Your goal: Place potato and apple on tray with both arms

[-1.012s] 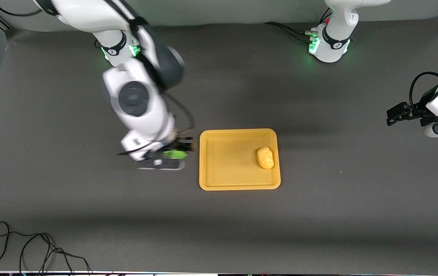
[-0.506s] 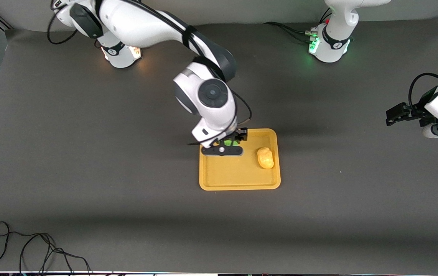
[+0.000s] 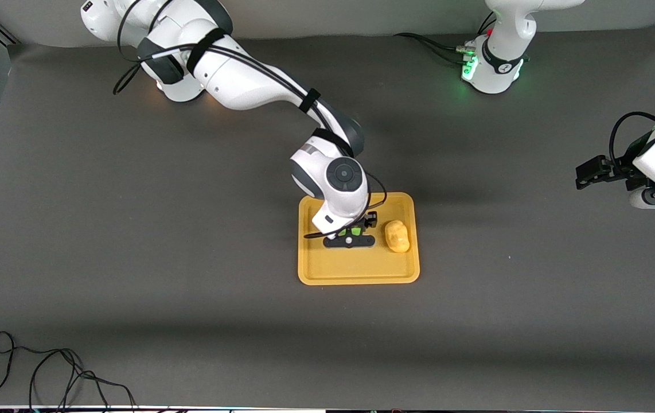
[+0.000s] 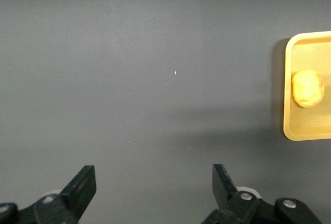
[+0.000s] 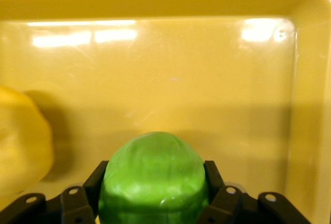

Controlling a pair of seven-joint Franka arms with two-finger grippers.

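The orange-yellow tray (image 3: 356, 267) lies mid-table. The yellow potato (image 3: 397, 236) rests in it toward the left arm's end; it also shows in the left wrist view (image 4: 307, 88) and the right wrist view (image 5: 20, 141). My right gripper (image 3: 350, 236) is over the tray, beside the potato, shut on the green apple (image 3: 353, 232), which fills the fingers in the right wrist view (image 5: 154, 180) above the tray floor (image 5: 170, 74). My left gripper (image 3: 588, 172) waits open and empty over bare table at the left arm's end; its fingertips (image 4: 85, 182) stand wide apart.
A black cable (image 3: 46, 373) loops on the table near the front camera at the right arm's end. The arm bases (image 3: 491, 69) stand along the table's edge farthest from the front camera. Grey table surface surrounds the tray.
My right arm has carried the apple from beside the tray to over the tray's middle, close to the potato. The left arm has barely moved.
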